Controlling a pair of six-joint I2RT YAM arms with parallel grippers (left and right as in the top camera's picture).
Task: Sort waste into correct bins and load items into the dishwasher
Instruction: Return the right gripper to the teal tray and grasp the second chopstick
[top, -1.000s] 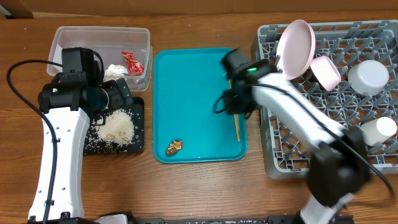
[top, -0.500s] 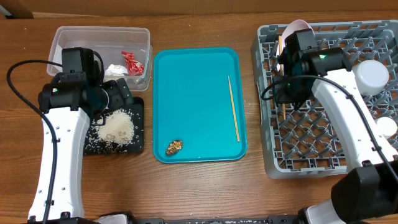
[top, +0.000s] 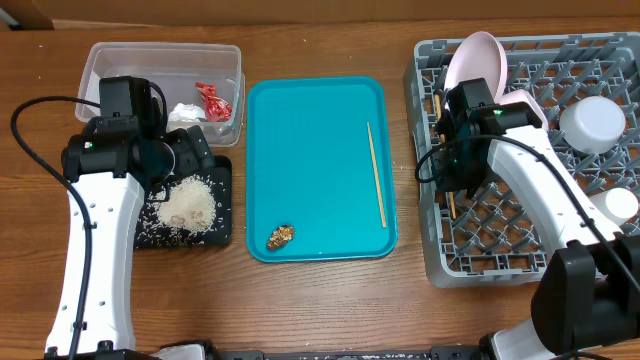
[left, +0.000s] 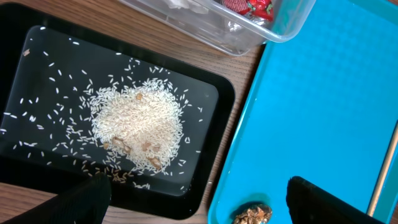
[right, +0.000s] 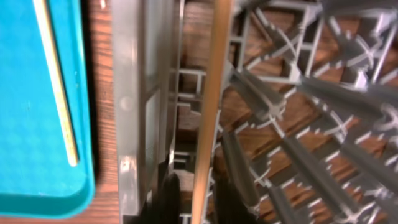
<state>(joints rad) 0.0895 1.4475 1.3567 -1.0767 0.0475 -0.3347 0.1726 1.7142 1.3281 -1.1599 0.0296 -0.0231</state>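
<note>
1. Worktop (top: 320, 300): wooden, and it carries everything. The teal tray (top: 310, 150) at its middle is the reference for all places below.
2. Dish rack (top: 430, 240): just right of the teal tray. It already holds the plate (top: 475, 70) on edge at the far corner nearest the tray. The pink bowl (top: 527, 112) is beside the plate. The white bowl (top: 592, 125) and white cup (top: 618, 205) sit further right.
3. Clear tub (top: 120, 60): left of the teal tray, level with its far end.
4. Black tray (top: 222, 200): left of the teal tray, near its front end, just beside its edge.
5. Left end effector (left: 193, 199): over the seam between the black tray and the teal tray. Its fingers are spread wide with nothing between them.
6. Right end effector (right: 198, 199): over the rack's edge nearest the teal tray. Its fingers stand close on either side of the rack chopstick (right: 208, 93), which lies along the grid. The pads have let go of it.
7. Tray chopstick (top: 375, 175): on the teal tray, along its right side. Not yet loaded.
8. Red wrapper (top: 212, 100) and tissue wad (top: 183, 112): in the clear tub. Judged sorted.
9. Rice (top: 188, 205): heaped in the black tray. Judged sorted.
10. Brown scrap (top: 280, 236): on the teal tray near its front edge, not yet binned. Judgement: late stage, with this scrap and one chopstick left.
</note>
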